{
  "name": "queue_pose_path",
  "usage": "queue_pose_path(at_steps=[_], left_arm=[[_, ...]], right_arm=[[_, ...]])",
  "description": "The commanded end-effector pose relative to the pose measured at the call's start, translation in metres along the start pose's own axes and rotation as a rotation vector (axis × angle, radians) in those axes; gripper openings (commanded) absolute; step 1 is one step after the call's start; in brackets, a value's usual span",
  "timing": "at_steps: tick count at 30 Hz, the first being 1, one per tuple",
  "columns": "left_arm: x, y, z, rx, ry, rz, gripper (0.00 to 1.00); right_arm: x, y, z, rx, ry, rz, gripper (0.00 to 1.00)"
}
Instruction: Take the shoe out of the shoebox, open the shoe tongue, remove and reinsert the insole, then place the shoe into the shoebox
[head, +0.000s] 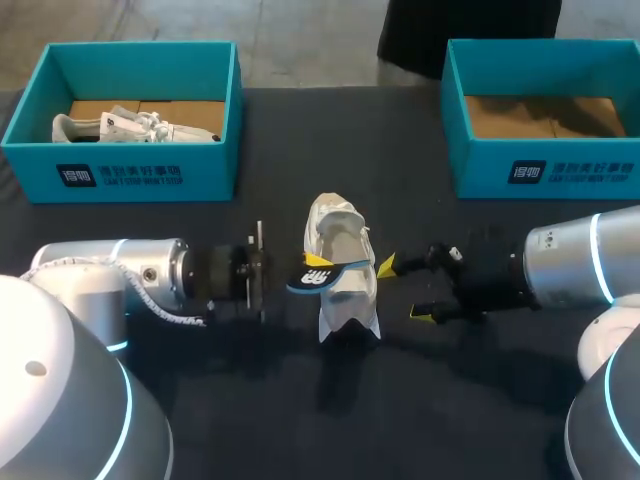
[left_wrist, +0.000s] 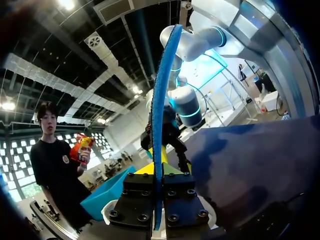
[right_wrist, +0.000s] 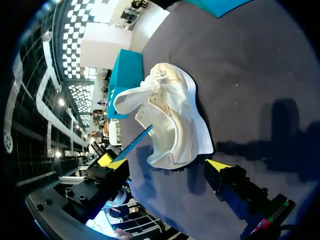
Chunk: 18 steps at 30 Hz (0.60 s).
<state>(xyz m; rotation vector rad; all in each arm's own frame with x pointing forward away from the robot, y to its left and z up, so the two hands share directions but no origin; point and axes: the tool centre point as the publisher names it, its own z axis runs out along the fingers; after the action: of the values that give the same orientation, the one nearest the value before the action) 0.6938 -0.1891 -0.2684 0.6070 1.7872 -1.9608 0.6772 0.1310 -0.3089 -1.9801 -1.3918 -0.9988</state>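
1. Head: white shoe (head: 342, 290) lies mid-counter (head: 480, 400). My L tool (head: 316, 262) grips the blue insole (head: 322, 278) just over the shoe. R tool (head: 408, 290) is spread wide, just beside the shoe.
2. L wrist: insole (left_wrist: 160, 100) seen edge-on, pinched in L tool (left_wrist: 159, 170).
3. R wrist: R tool (right_wrist: 165, 163) is open, w/ shoe (right_wrist: 170, 120) just ahead of it and insole (right_wrist: 134, 144) against the shoe.

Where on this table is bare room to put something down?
Bare table lies between left box and right box behind the shoe, and along the near edge. Crowded: left end effector with insole and right end effector flank the shoe.
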Motion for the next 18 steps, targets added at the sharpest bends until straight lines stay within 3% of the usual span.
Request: queue_pose_path(at_steps=[1, 18], left_arm=[[0.001, 0.007, 0.004, 0.003, 0.001, -0.003, 0.0], [0.001, 0.036, 0.01, -0.029, 0.0, -0.003, 0.0]], right_arm=[[0.002, -0.001, 0.001, -0.004, -0.006, 0.002, 1.0], [0.002, -0.001, 0.001, -0.004, -0.006, 0.002, 1.0]])
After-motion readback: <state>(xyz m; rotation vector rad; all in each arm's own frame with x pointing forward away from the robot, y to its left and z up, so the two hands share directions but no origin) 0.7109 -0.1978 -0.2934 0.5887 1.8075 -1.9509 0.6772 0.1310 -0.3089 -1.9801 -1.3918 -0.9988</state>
